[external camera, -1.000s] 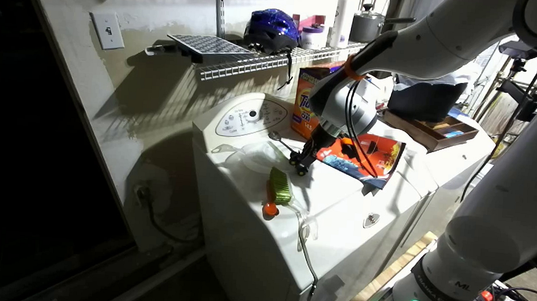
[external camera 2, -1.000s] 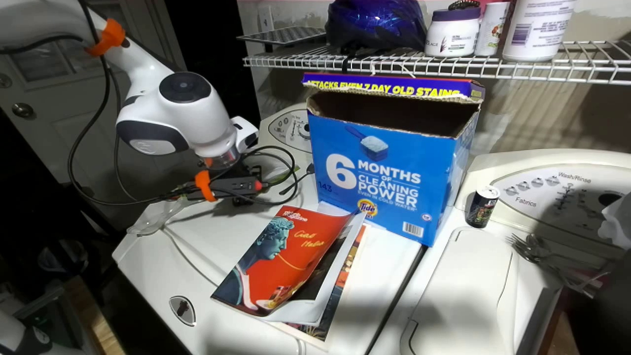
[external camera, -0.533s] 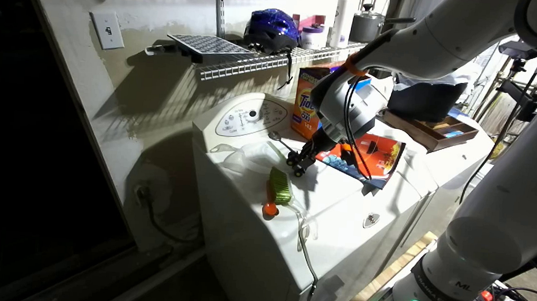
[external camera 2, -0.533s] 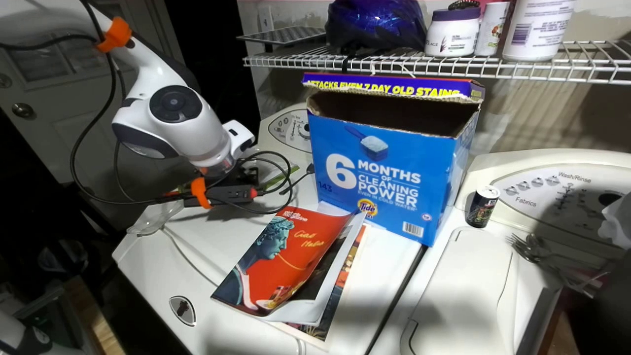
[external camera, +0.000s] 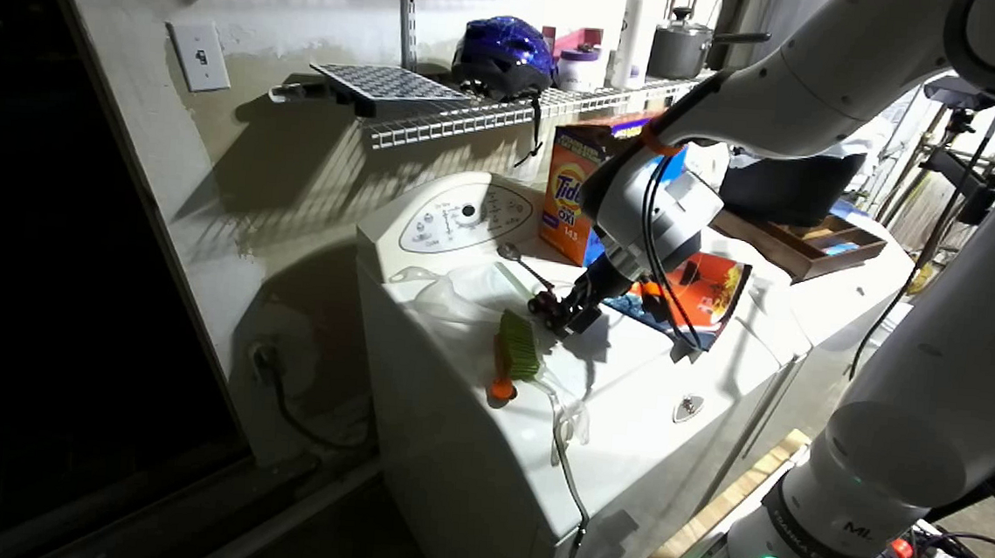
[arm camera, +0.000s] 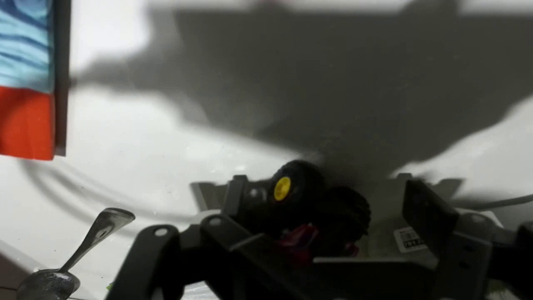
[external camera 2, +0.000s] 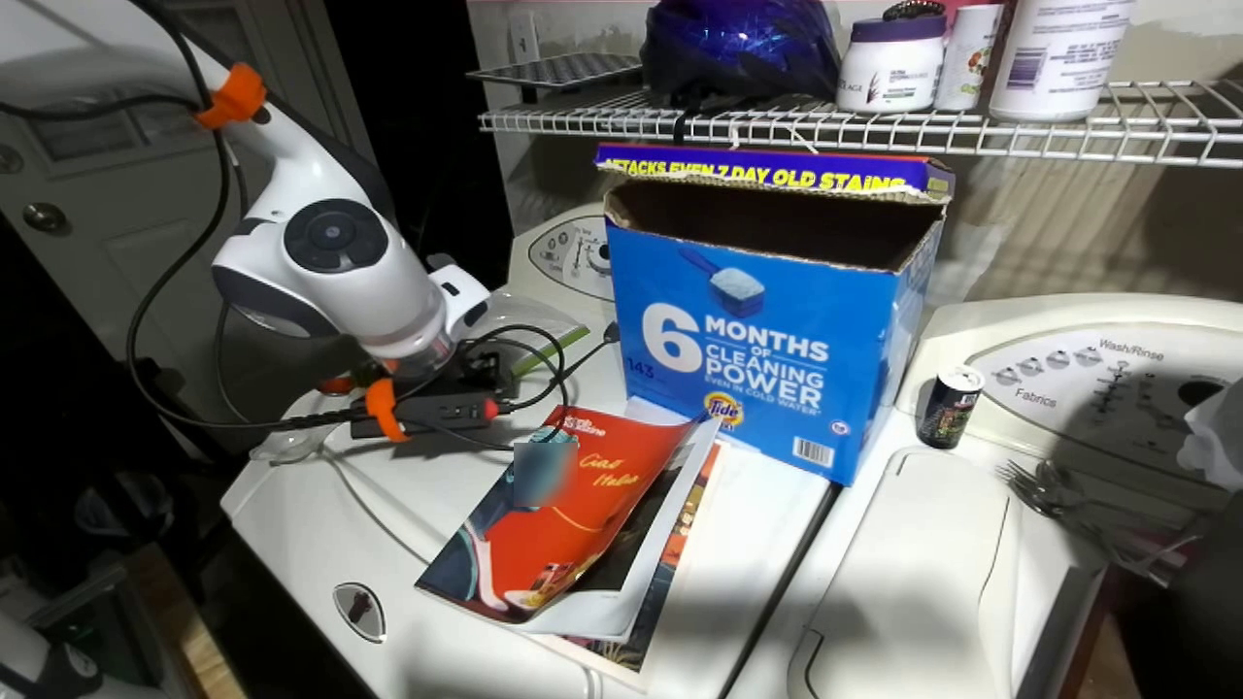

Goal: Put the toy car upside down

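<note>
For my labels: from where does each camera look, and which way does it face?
Wrist view: mounted behind the open gripper, looking past it at the toy car; of the robot, only the gripper shows.
Exterior view: raised beside the white laundry machine, looking down across it toward the wire shelf; arm, base and gripper show.
Exterior view: raised, looking over the magazine at the Tide box, a door behind; arm upper left, gripper mostly hidden.
Shared by both exterior views: bicycle helmet, Tide box.

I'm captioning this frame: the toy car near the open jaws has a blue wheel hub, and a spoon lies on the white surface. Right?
Not quite: in the wrist view, the toy car near the open jaws has a yellow wheel hub, not blue. The spoon does lie on the white surface.
</note>
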Action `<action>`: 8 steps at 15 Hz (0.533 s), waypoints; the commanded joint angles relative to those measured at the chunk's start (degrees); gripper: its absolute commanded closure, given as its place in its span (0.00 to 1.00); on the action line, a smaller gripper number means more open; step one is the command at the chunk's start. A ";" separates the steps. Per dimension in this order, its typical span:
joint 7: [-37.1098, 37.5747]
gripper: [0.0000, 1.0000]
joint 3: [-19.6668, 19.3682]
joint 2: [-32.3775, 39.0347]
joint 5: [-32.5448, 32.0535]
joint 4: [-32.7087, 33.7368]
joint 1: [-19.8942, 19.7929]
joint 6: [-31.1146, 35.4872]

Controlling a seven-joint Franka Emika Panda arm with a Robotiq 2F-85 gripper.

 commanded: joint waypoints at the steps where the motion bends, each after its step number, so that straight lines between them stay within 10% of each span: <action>1: -0.82 0.00 -0.18 -1.79 -0.61 -1.30 -0.20 2.35; 8: 15.02 0.00 0.18 -4.78 -14.18 -1.45 -0.65 6.74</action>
